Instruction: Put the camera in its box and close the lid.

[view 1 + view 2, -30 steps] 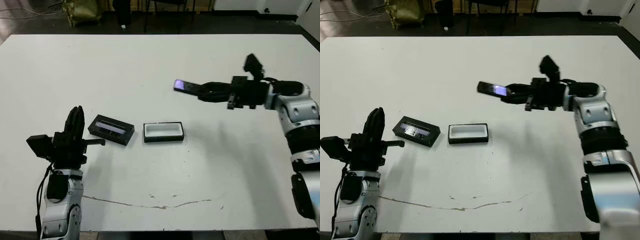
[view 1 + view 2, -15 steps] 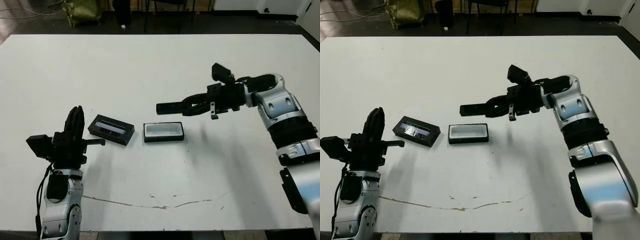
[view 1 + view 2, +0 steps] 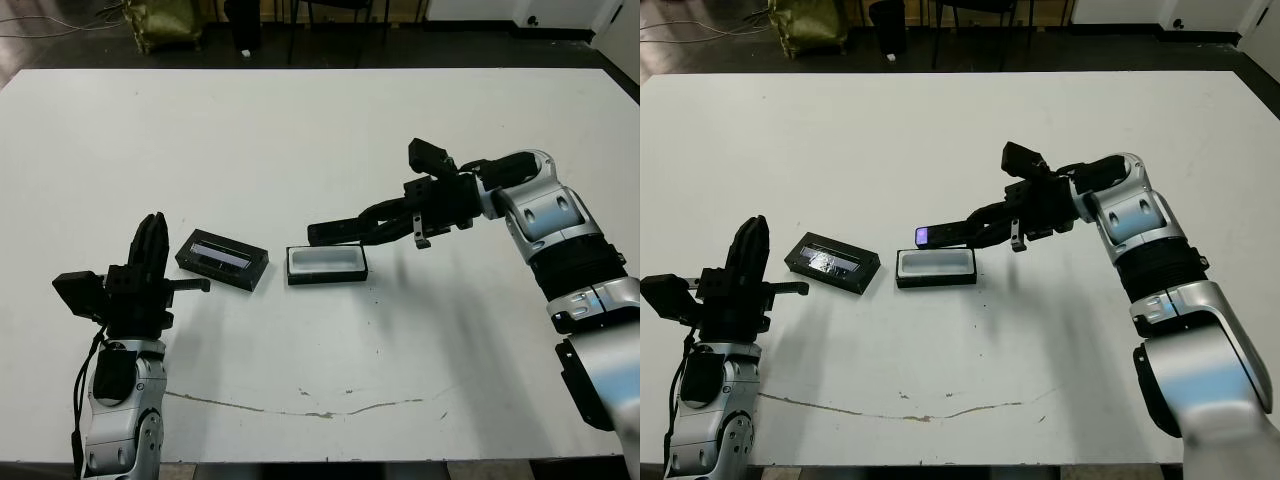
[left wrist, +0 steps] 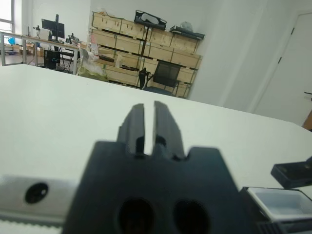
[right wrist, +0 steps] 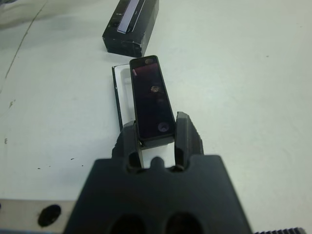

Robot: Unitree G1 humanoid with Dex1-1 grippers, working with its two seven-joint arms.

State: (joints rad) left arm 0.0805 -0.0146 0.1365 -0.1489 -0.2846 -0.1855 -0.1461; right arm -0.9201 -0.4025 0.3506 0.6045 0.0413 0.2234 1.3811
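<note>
The right gripper point(image 5: 156, 139) pinches the camera point(image 5: 152, 100) above the box point(image 3: 326, 264); it should level it, then lower squarely. The left gripper point(image 4: 145, 124), at nine o'clock, is closed, empty.

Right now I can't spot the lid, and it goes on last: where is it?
In the head views the lid lies on the white table, left of centre, just left of the open box and apart from it, near the left gripper.

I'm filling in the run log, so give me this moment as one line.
right gripper: shut on camera, above box | box: open, empty | lid: on table, beside box | left gripper: shut, idle
</note>
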